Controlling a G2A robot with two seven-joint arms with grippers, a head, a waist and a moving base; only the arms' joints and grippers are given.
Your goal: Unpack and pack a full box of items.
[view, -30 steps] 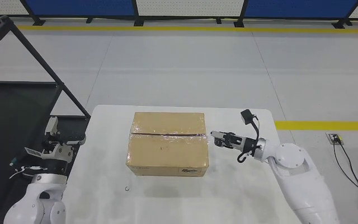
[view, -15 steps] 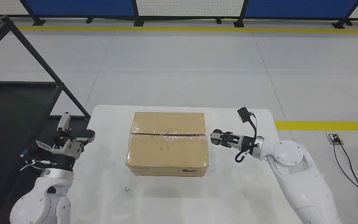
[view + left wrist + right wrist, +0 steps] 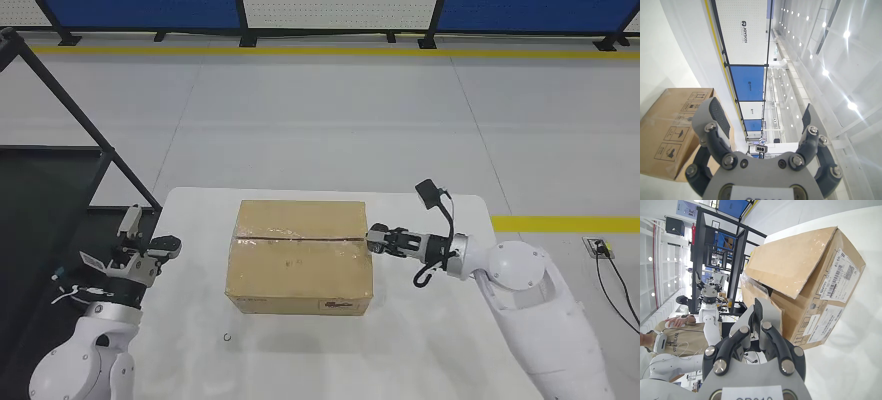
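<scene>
A brown cardboard box (image 3: 300, 255) sealed with clear tape stands in the middle of the white table (image 3: 430, 340). My right gripper (image 3: 372, 238) is shut, with its tips against the right end of the box's taped top seam. In the right wrist view the shut gripper (image 3: 756, 311) touches crumpled tape and a slightly lifted flap edge of the box (image 3: 800, 275). My left gripper (image 3: 150, 232) hangs open over the table's left edge, apart from the box. It points upward with nothing between its fingers (image 3: 718, 115), and the box (image 3: 668, 121) is beside it.
A small ring-like bit (image 3: 229, 336) lies on the table in front of the box's left corner. A black metal frame (image 3: 60, 110) stands off the table's left side. Bare table surface lies in front of and to the right of the box.
My right gripper has slid left until its tips meet the box's seam end. My left gripper has moved right and forward, nearer the table's left edge.
</scene>
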